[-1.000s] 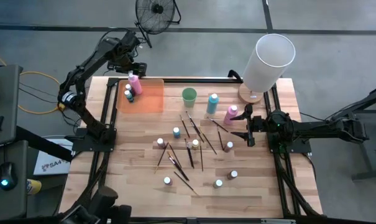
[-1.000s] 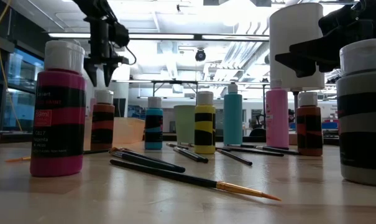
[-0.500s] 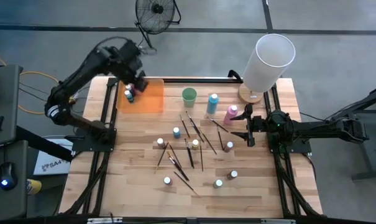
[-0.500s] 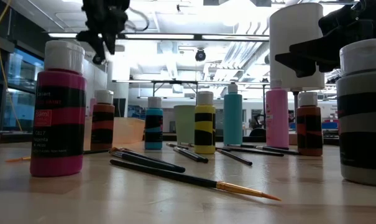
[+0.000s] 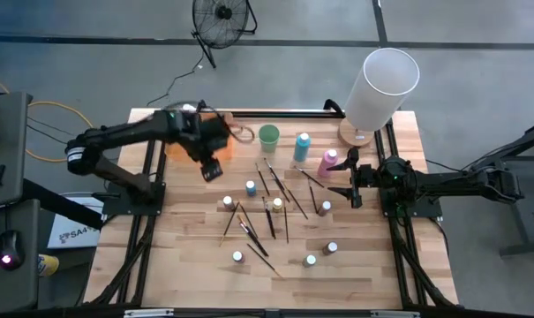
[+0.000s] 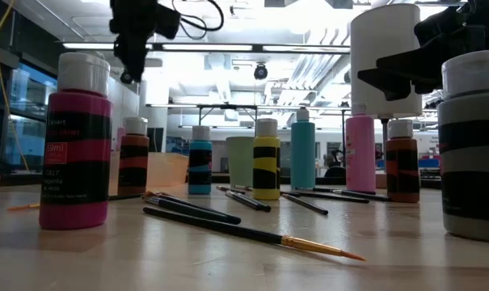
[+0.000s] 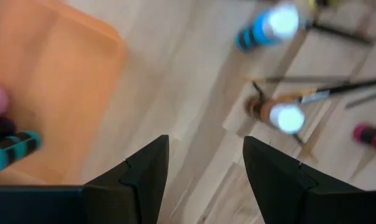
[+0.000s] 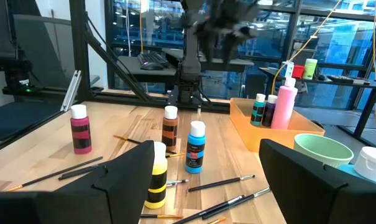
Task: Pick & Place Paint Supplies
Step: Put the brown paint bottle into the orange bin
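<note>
Small paint bottles with pale caps stand scattered mid-table, among them a blue one (image 5: 251,187) and a brown one (image 5: 227,202). Thin dark brushes (image 5: 268,210) lie between them. A taller blue bottle (image 5: 302,146) and a pink one (image 5: 328,161) stand behind. In the orange tray (image 8: 276,135) stand a tall pink bottle (image 8: 285,99) and a teal one (image 8: 258,107). My left gripper (image 5: 212,170) hangs open and empty above bare wood, between the tray and the blue bottle (image 7: 265,28). My right gripper (image 5: 337,177) waits open and level at the table's right side.
A green cup (image 5: 268,136) stands right of the tray at the back. A tall white cylinder (image 5: 381,88) rises at the far right corner. There is bare wood along the near edge and at the near left of the table.
My left gripper has swung from above the tray at the far left toward the near edge and a little toward the right. It has rolled about its own axis on the way. It now hangs over the wood beside the tray, still open and empty.
</note>
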Robot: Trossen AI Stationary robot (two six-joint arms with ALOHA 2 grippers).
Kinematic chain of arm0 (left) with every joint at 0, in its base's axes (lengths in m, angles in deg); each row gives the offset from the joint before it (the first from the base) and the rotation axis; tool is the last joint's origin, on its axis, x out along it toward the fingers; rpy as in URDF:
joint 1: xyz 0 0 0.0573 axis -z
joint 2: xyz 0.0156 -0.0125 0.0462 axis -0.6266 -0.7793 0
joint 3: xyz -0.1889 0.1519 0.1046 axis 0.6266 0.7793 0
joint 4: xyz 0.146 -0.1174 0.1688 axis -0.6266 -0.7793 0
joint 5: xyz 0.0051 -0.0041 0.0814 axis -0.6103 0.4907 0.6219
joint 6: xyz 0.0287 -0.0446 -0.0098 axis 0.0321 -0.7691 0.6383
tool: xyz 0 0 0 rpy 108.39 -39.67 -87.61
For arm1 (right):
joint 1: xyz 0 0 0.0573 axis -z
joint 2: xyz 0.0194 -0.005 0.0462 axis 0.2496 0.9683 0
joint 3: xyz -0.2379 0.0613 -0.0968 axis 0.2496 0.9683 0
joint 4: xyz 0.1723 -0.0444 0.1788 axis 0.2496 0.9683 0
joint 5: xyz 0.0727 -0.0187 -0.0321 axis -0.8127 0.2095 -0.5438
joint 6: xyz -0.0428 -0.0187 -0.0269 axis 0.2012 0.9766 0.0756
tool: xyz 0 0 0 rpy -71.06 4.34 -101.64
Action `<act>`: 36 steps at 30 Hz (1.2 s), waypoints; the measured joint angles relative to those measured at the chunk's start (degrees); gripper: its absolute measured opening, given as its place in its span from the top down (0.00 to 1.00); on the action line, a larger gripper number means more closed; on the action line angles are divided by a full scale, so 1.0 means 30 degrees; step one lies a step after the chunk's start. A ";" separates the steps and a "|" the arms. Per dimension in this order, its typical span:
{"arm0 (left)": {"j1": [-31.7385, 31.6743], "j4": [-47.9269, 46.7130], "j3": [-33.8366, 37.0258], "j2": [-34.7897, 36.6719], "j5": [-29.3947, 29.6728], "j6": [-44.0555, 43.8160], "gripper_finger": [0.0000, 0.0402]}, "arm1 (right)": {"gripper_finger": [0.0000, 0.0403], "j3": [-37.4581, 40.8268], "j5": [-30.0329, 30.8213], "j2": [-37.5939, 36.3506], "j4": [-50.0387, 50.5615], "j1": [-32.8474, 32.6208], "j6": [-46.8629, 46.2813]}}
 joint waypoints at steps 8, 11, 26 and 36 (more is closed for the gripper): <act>0.2815 0.4119 0.3705 -0.0007 -0.0115 -0.0130 0.49 | 0.29 0.0000 0.0000 0.0000 0.0001 -0.0006 0.0006; 0.3338 0.5592 0.4545 -0.0007 -0.0446 -0.0472 0.44 | 0.29 0.0000 0.0003 0.0007 0.0007 0.0000 0.0004; 0.5699 0.7929 0.5129 -0.1747 -0.0971 0.1034 0.23 | 0.29 0.0000 0.0006 0.0000 0.0007 -0.0006 0.0007; 0.5899 0.8190 0.5143 -0.3601 -0.0082 0.0894 0.24 | 0.29 0.0000 0.0003 0.0007 0.0030 -0.0004 0.0003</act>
